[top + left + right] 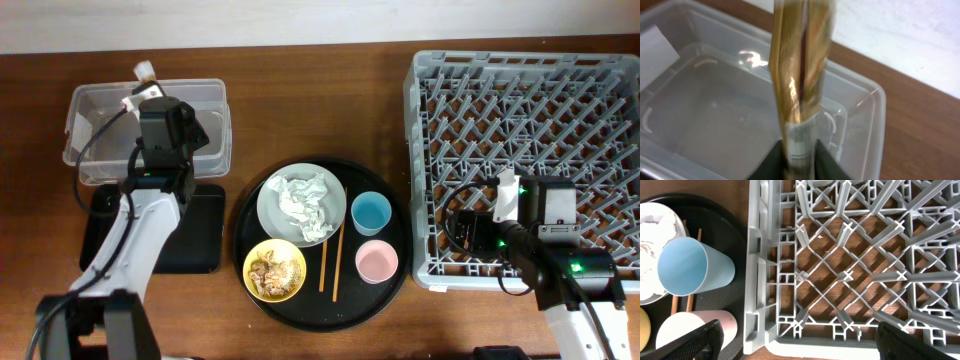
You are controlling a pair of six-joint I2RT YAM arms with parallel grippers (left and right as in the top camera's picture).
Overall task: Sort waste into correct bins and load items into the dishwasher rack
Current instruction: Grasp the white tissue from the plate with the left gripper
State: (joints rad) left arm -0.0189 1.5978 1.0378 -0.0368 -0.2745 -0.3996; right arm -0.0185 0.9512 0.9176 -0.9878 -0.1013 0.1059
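Holding a glossy brown-gold scrap of wrapper pinched upright between narrowed fingers, the left gripper hangs over the clear rectangular plastic tub, toward its far rim. Nothing shows inside the tub. Judged: the first piece of waste is about to be binned but is not yet released.

Shallow black rectangular tray: just in front of the tub, partly under the left arm. Its visible part is bare.

Large round black tray: mid-table, carrying everything else.
- Round pale grey plate, with the crumpled white paper tissue lying on it.
- Small yellow bowl, just beside the plate's near edge, holding brownish-beige food bits.
- Pair of thin wooden chopsticks, lying between the bowl and the cups.
- Light blue cup and pink cup, both upright and near each other.

Large square grey plastic rack with upright pegs: far right, with nothing loaded where visible.

Right gripper: fingers spread wide and holding nothing, above the rack's near-left corner beside the cups.

Outstanding, as judged: the scrap, tissue and food bits go to the bins. The plate, bowl, both cups and the chopsticks go to the rack. The task is barely begun.

Obstructions, as judged: the tissue covers the plate and food fills the bowl, so both need clearing first. The chopsticks are hemmed in by the bowl and cups. The left arm overhangs the black tray.
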